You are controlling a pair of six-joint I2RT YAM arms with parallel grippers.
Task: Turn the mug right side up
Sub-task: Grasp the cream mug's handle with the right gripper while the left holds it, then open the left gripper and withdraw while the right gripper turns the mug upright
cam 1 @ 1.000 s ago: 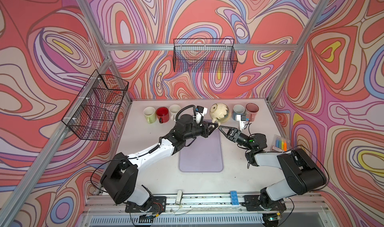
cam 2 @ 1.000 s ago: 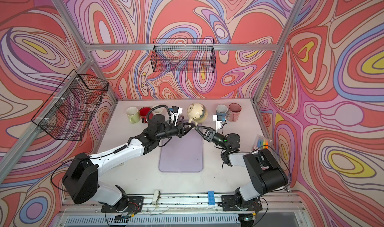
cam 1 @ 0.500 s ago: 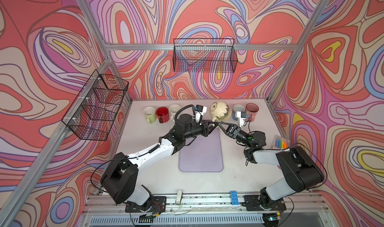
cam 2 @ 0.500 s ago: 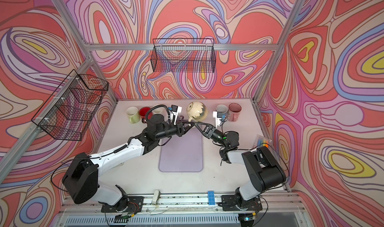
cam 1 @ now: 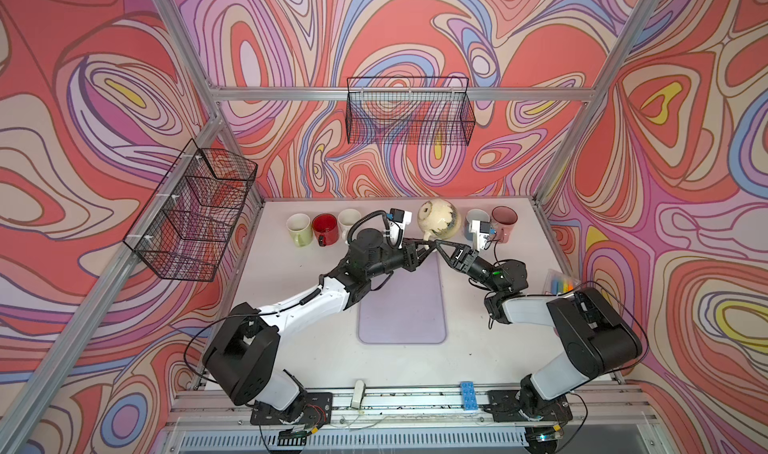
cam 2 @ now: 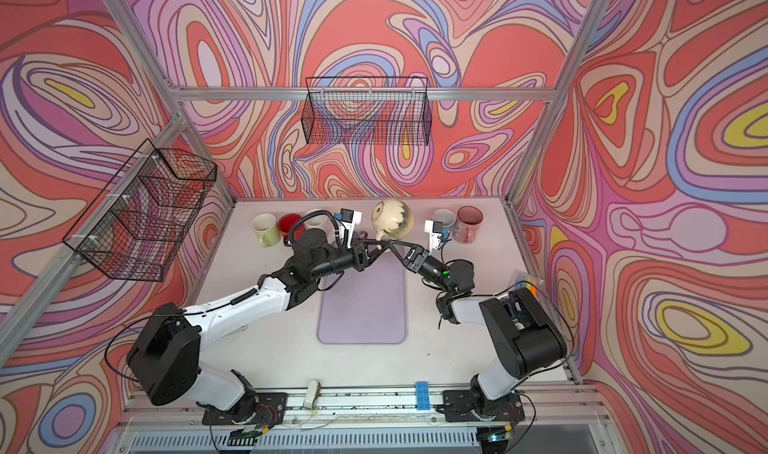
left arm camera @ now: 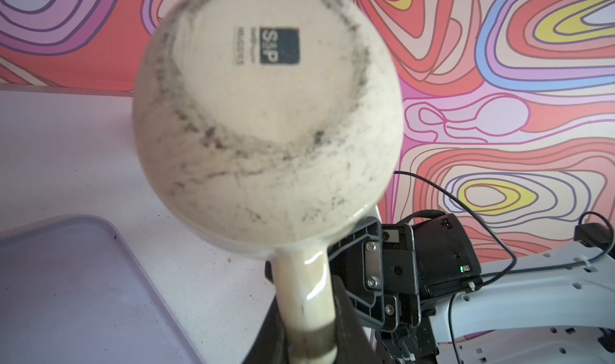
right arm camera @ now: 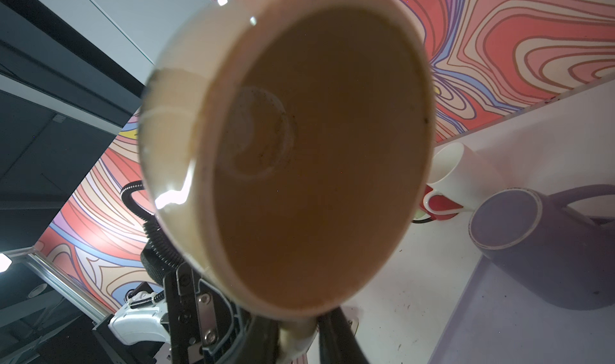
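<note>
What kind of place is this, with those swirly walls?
Probably a robot test booth: a left arm and a right arm are mounted on a rail along a white table, a metal frame holds the patterned walls, and mugs stand in a row like practice props.

You're seeing green mug [cam 1: 298, 229], red mug [cam 1: 324, 227] and white mug [cam 1: 348, 220] standing along the table's [cam 1: 299, 306] back edge, blue mug [cam 1: 475, 216] beside pink mug [cam 1: 504, 219], lilac mat [cam 1: 402, 310] lying centrally, wire basket [cam 1: 409, 111] hanging above.

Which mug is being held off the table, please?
The round cream mug, its handle gripped by the left gripper and right gripper; the rest sit on the table.
</note>
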